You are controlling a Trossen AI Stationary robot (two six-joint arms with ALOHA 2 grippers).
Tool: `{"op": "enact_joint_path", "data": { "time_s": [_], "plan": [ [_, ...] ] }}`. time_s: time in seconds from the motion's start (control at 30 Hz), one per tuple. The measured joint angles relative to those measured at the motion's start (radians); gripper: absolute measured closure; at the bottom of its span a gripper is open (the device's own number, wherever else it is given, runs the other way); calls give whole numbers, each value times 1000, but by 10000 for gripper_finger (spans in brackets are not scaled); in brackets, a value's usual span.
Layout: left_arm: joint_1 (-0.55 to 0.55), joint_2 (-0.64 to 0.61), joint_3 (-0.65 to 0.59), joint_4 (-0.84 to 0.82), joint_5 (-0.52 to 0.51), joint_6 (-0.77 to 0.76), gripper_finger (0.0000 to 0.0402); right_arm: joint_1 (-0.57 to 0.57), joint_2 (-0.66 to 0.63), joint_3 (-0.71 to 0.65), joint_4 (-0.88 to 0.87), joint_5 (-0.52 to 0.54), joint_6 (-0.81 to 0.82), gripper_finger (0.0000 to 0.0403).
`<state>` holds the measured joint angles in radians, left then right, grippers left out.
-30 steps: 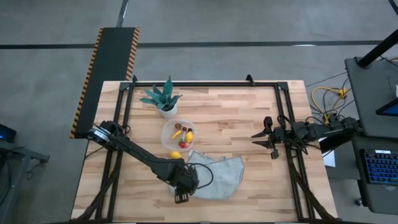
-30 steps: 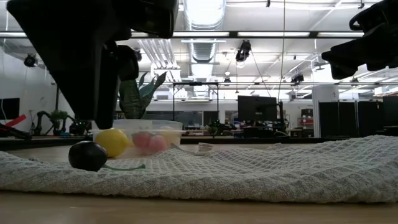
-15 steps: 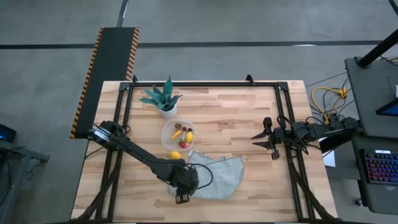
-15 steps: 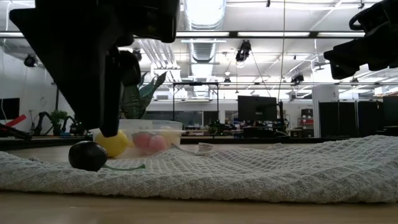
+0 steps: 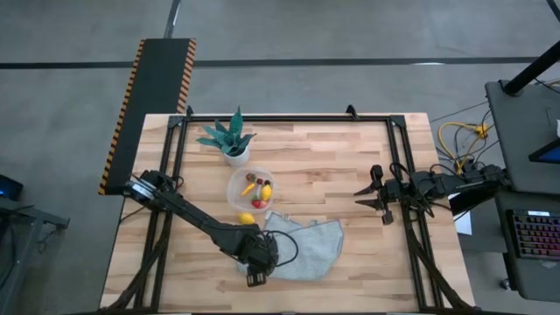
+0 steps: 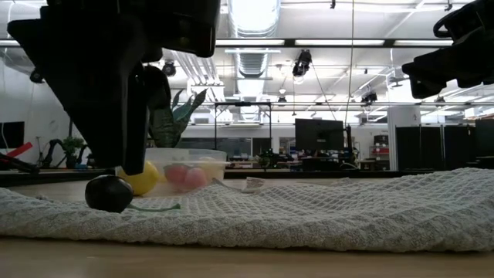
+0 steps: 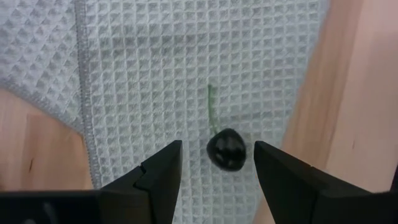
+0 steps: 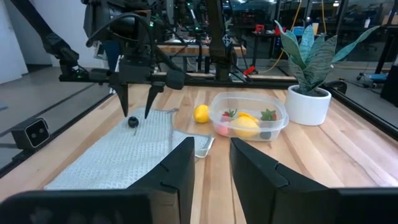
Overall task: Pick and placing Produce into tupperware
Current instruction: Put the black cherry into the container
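Left end effector [image 7: 214, 167] released, straddling dark cherry [image 7: 225, 148] on cloth [image 7: 174, 74]. Probably light, round, rolls easily; pinch the body, not the stem.

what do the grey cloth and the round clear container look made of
Grey waffle-weave cloth: soft woven fabric, matte, going by its grid of small square pockets and stitched hem. Round clear container: probably thin plastic, glossy and see-through, since the fruit pieces inside show through its wall.

Left gripper [image 5: 255, 279] over grey cloth [image 5: 306, 249], near fruit-filled tupperware [image 5: 250, 190]; right gripper [image 5: 372, 199] well apart.
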<state>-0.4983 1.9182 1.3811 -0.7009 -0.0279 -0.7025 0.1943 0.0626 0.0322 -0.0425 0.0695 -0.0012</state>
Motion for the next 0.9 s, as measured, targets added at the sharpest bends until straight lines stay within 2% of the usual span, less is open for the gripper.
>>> {"op": "enact_joint_path", "data": {
  "time_s": [0.23,0.43,0.9],
  "plan": [
    [-5,6,-9,16,14,1,217,0,0,0,0,-3,0,300],
    [-9,50,-9,28,69,-2,217,0,2,0,-2,-15,0,307],
    [-7,48,-1,29,64,0,217,0,6,0,-3,-20,1,305]
  ]
}}
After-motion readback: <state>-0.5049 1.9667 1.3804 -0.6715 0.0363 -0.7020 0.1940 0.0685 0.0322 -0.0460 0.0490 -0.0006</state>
